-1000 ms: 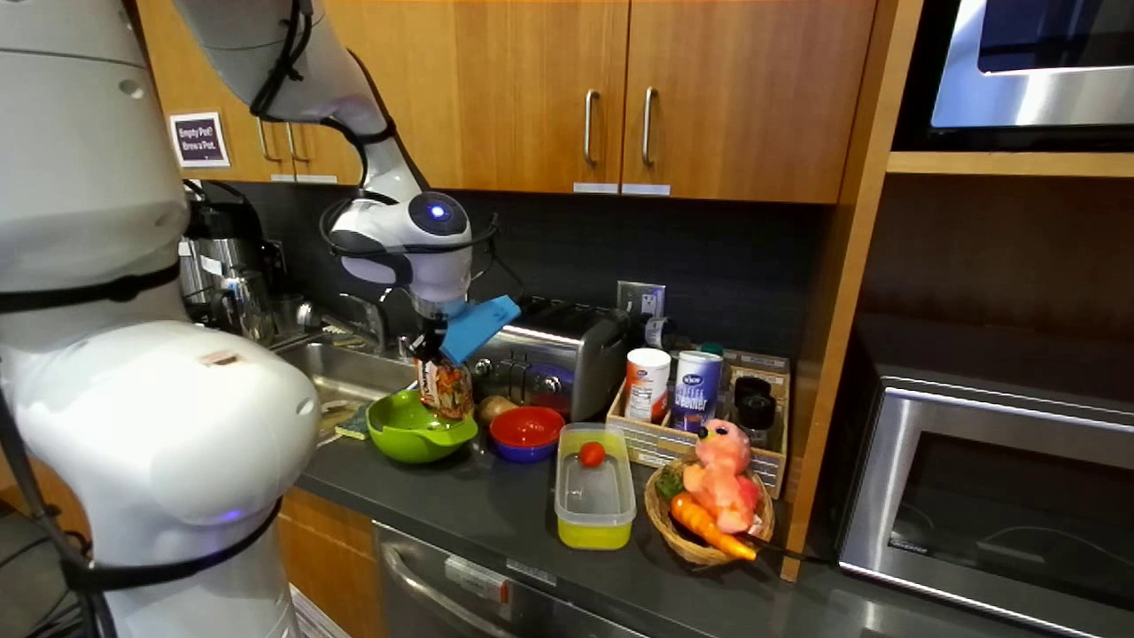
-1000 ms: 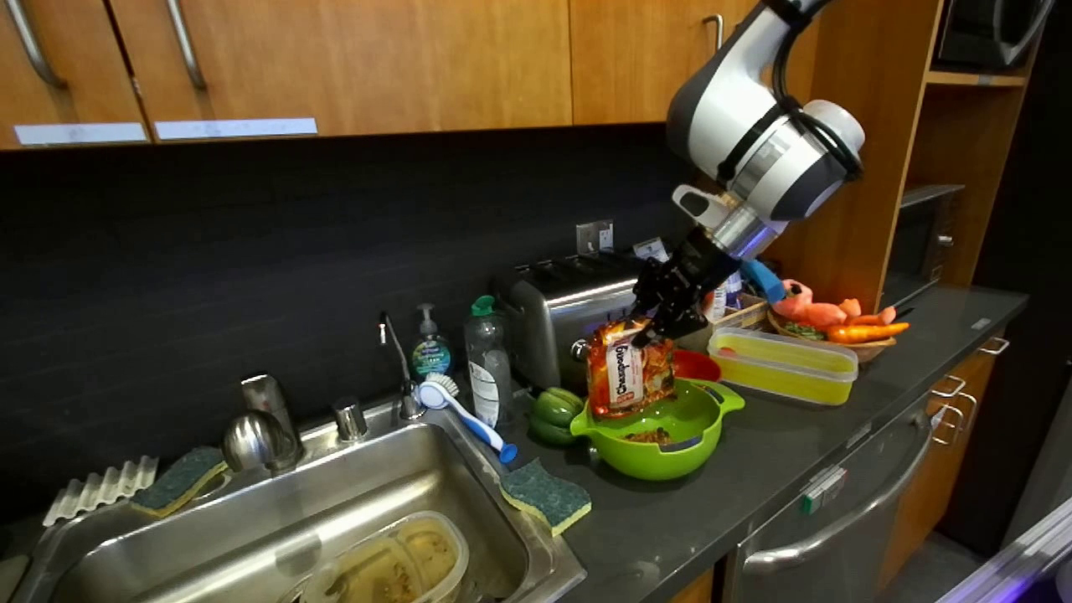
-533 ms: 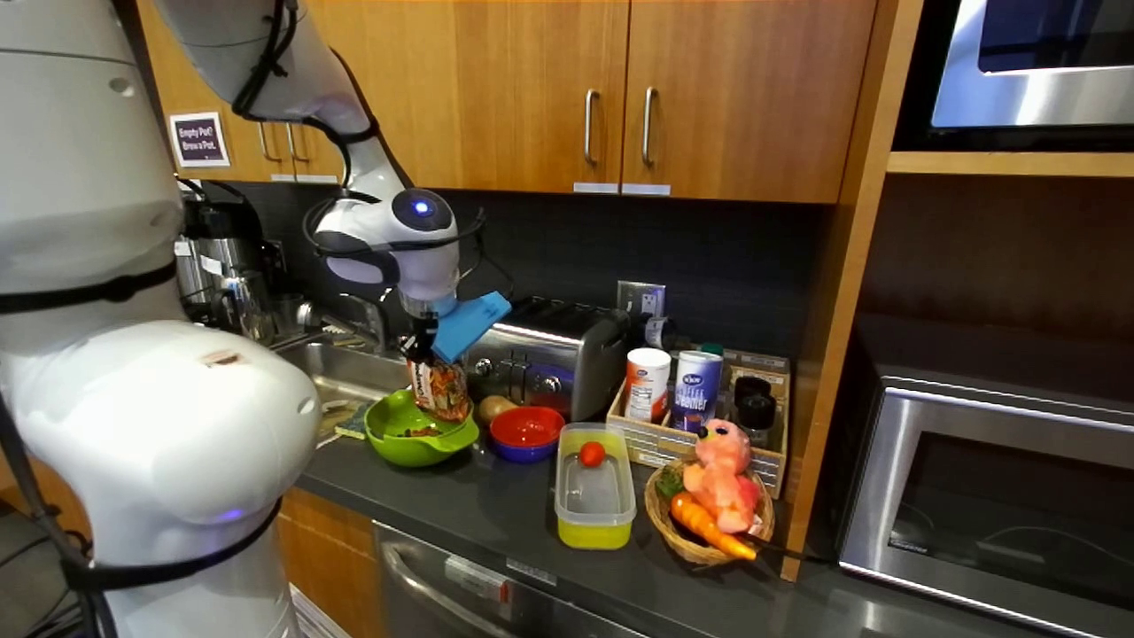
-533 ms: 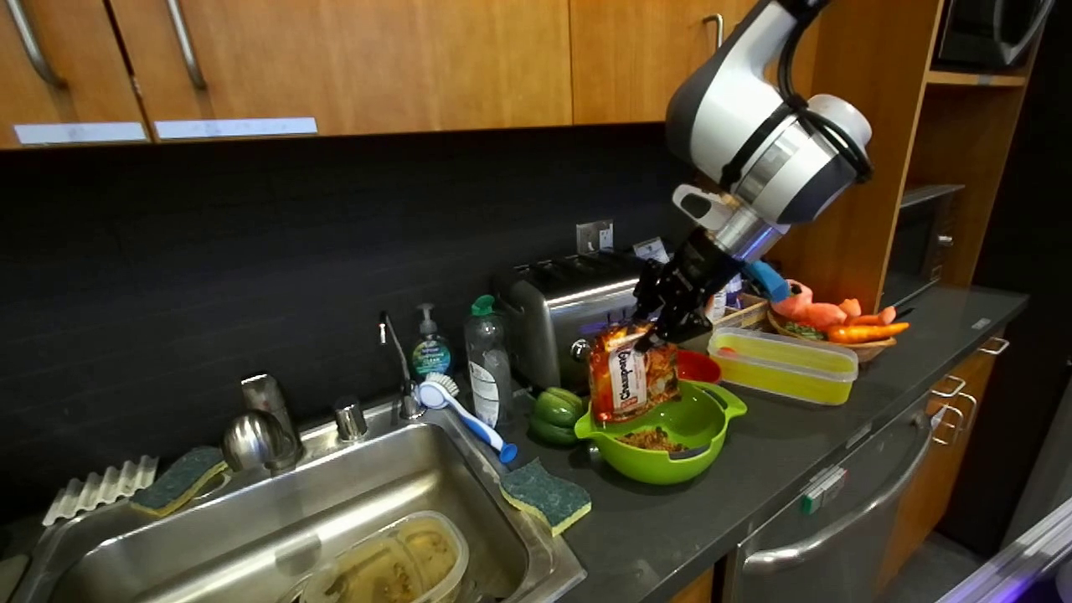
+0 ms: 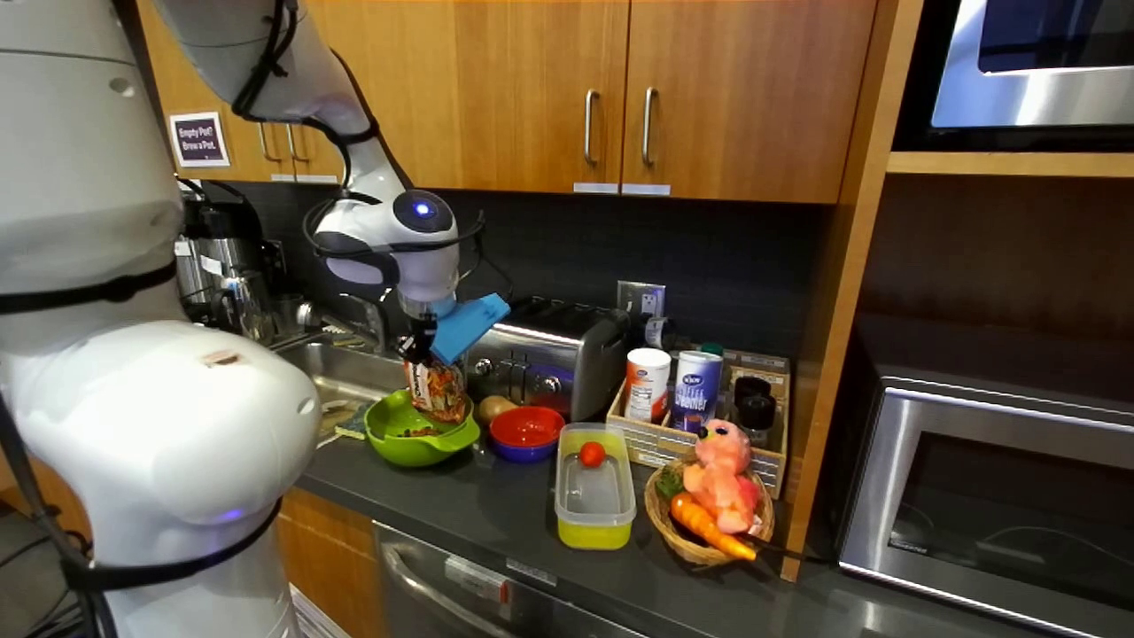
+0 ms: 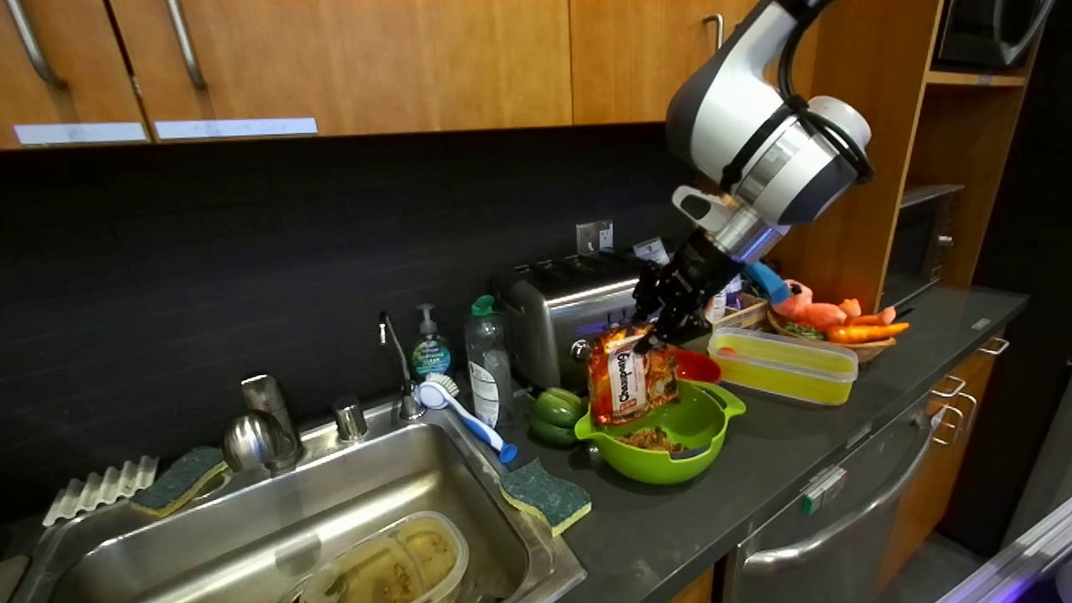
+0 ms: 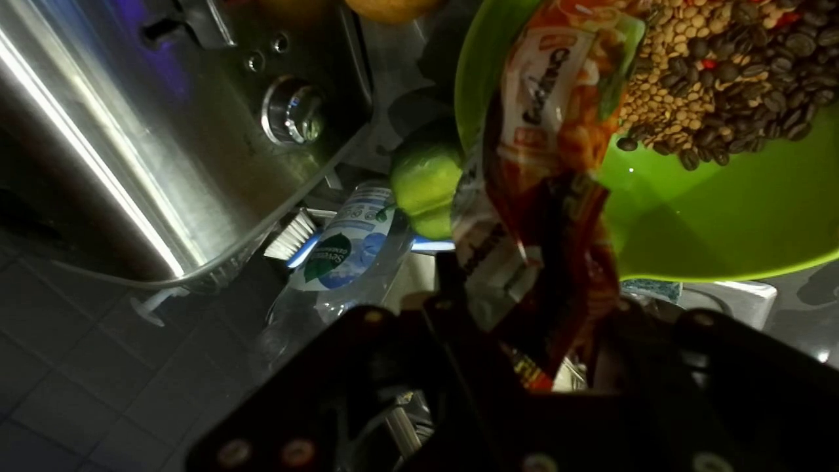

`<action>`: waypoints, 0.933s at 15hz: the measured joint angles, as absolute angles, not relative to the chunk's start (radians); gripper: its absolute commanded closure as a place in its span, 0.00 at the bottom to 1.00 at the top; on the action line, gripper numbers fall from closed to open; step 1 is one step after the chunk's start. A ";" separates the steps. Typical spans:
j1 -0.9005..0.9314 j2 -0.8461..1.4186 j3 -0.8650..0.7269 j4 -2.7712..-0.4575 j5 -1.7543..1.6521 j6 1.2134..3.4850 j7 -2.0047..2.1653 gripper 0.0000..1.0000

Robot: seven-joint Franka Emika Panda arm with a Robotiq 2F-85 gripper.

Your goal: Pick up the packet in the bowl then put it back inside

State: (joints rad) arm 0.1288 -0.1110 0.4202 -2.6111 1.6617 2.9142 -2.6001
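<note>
Orange-red packet (image 6: 631,382), right of centre in an exterior view, looks light, slippery, pliable; pincer (image 6: 646,332) clamps its upper edge, probably the best hold

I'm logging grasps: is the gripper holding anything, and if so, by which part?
Yes: the gripper holds the packet, pinched by its upper end, with the rest hanging below.

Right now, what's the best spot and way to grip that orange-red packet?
Probably by its upper edge, coming from above. The packet hangs slightly tilted, with the fingers pinching that thin, crumpled edge; its broad body spreads below, toward the green bowl, and looks too wide to pinch across.
</note>
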 measured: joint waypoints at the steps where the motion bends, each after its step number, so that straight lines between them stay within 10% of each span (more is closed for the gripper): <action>1: 0.129 -0.111 0.420 -2.611 1.662 2.914 -2.600 0.88; 14: 0.140 -0.081 0.425 -2.623 1.668 2.935 -2.600 0.88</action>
State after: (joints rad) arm 0.1396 -0.0815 0.4247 -2.6229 1.6683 2.9345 -2.5998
